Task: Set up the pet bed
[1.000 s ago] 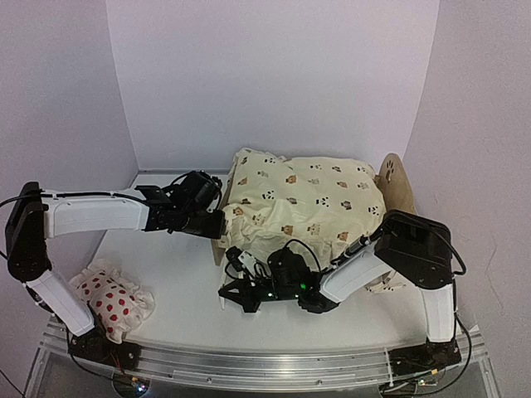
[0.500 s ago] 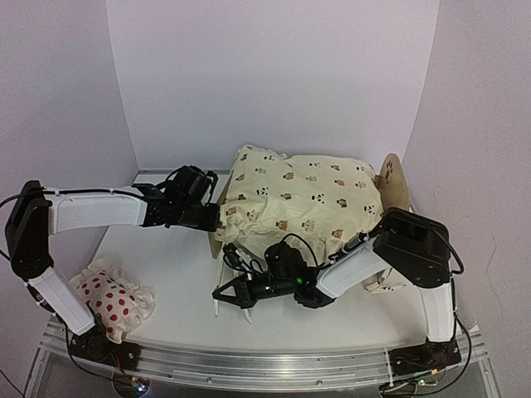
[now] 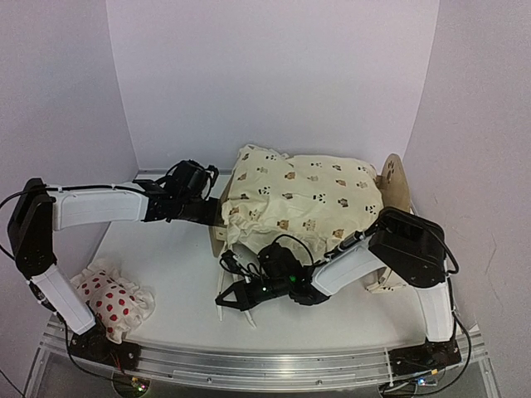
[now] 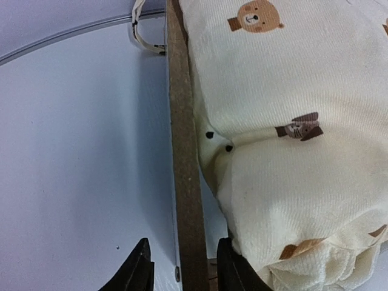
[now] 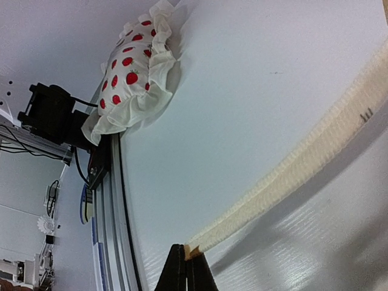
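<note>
The pet bed [image 3: 397, 179] at the far right of the table [image 3: 166, 257], cushion [image 3: 307, 199] on, one tie [image 5: 291, 163] drawn out toward the near left.

The left gripper [image 4: 183, 254] stands astride the thin footboard [image 4: 182, 139] with a gap at each side, gripping nothing. The right gripper [image 5: 185, 259] is pinched closed on the end of the tie. To do this step well, I judge the tie should be kept taut and low and led around the footboard without dragging the light frame, while the left jaws steady the board. The frame is flat, raw-edged light wood with a rounded headboard [image 3: 401, 187]. The cushion is soft, plump cream knit printed with small animals, and the tie is a narrow ribbed strip.
</note>
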Controlling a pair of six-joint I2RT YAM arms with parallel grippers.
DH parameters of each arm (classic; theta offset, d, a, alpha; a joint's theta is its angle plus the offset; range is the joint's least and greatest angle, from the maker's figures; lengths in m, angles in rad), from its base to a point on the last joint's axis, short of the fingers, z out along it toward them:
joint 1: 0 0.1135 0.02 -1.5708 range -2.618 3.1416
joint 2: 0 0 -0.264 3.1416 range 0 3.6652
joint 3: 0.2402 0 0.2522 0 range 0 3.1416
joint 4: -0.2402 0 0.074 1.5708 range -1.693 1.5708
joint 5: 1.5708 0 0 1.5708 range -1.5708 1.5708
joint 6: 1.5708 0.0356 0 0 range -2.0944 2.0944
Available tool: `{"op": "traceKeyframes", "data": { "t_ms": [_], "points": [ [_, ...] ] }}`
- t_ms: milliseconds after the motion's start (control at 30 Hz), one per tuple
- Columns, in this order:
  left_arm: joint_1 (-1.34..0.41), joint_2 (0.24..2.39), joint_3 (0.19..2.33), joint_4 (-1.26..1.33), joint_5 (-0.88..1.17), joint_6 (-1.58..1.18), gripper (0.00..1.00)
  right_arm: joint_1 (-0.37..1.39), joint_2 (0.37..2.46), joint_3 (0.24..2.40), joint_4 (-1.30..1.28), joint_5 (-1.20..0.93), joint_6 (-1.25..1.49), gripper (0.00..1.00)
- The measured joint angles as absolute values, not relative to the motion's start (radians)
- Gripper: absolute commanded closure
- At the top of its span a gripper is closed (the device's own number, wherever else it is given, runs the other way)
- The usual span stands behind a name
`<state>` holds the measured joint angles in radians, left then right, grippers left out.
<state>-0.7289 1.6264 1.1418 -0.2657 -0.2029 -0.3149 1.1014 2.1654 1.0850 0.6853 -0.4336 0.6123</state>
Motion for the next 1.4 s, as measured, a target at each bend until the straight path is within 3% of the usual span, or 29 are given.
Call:
{"op": "traceKeyframes", "data": {
  "t_ms": [67,167,367,633,1033,1400],
  "points": [
    [-0.725,1.617,1.145,-0.281,-0.197,-0.323,0.28,1.107,2.168,1.095,0.646,-0.426,0.596,1.00],
    [-0.721,1.579,1.144,-0.343,-0.166,-0.338,0.25,1.114,2.180,1.116,0.608,-0.416,0.578,1.00],
    [-0.728,1.425,1.088,-0.433,-0.080,-0.388,0.40,1.117,2.194,1.128,0.578,-0.402,0.554,1.00],
    [-0.734,1.301,0.928,-0.446,0.143,-0.432,0.54,1.117,2.194,1.128,0.570,-0.391,0.528,1.00],
    [-0.735,1.406,0.774,-0.314,0.385,-0.454,0.57,1.118,2.194,1.126,0.570,-0.383,0.513,1.00],
    [-0.735,1.517,0.726,-0.179,0.477,-0.480,0.61,1.118,2.194,1.122,0.578,-0.380,0.508,1.00]
  ]
}}
